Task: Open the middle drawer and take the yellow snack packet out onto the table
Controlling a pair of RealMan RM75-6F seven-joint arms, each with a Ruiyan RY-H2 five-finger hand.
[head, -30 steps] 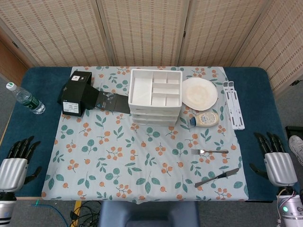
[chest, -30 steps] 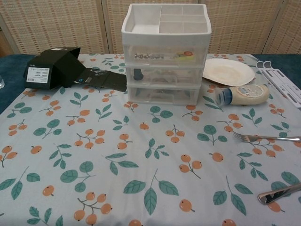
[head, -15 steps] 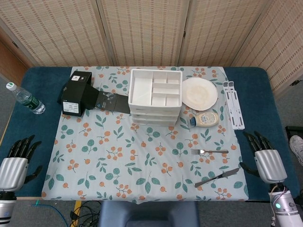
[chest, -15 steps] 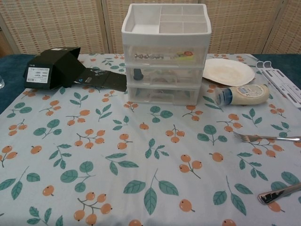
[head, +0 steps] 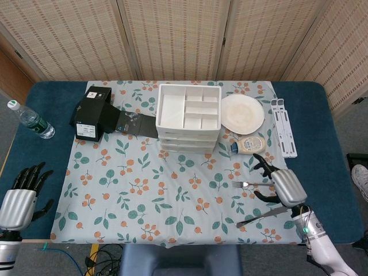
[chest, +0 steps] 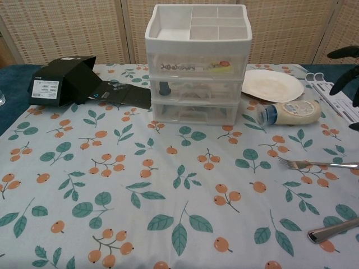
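Note:
The white three-drawer unit [head: 188,140] stands at the back middle of the flowered cloth, with all drawers shut. Its middle drawer [chest: 196,89] has a clear front; a dark blue item shows at its left. A yellowish packet [chest: 222,66] shows through the top drawer's front. My right hand [head: 282,185] hovers over the cloth's right side above the fork, fingers spread and holding nothing. In the chest view only its dark fingers [chest: 349,51] enter at the right edge. My left hand [head: 20,195] hangs off the table's front left, fingers apart and holding nothing.
A black box [head: 92,112] lies left of the drawers, and a water bottle [head: 31,119] lies at the far left. A plate [head: 242,113], a mayonnaise bottle [head: 248,144] and a white rack [head: 283,126] sit right of the drawers. A fork [head: 248,184] and a knife [head: 263,214] lie by my right hand.
My right hand has moved from the table's right front edge inward over the fork, and now shows in the chest view. The left hand has barely shifted.

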